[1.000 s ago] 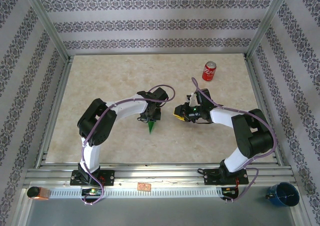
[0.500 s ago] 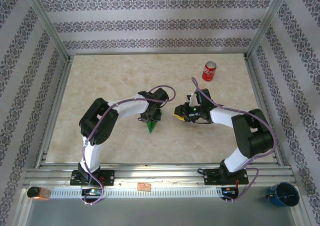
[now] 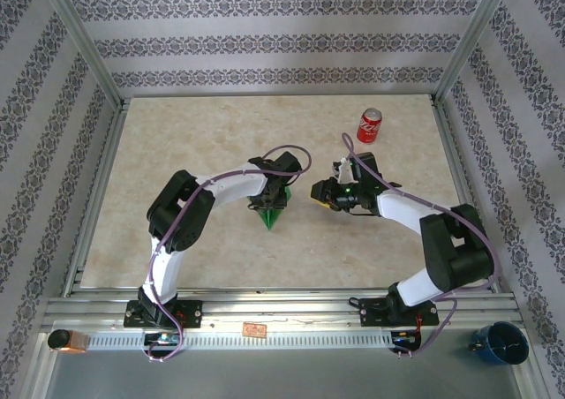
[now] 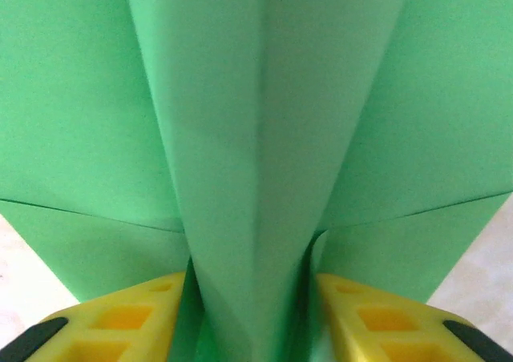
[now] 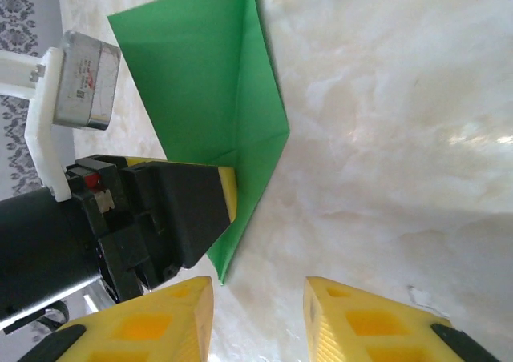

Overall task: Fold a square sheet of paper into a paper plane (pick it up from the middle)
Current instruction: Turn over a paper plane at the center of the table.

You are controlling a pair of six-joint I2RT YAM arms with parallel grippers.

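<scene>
Parting its jaws, the left gripper (image 4: 252, 314) has freed the paper plane (image 3: 273, 215) near the middle of the worktop (image 3: 177, 134), wings spreading; the right gripper (image 5: 256, 298) hangs open and empty, so folding looks done.

A robotics lab is indicated: a beige marble-patterned tabletop (image 3: 177, 143) is boxed in by silver aluminium framing (image 3: 85, 46) and grey damask-papered panels (image 3: 265, 48), with white-and-black robot arms (image 3: 177, 218) bolted on.

No word or number can be read with certainty. The red soda can (image 3: 370, 126), near the back edge, right of centre, carries white lettering that is too small to read. The grey box (image 5: 85, 80) at the left of the right wrist view has a label with fine print and a red mark, both blurred.
</scene>
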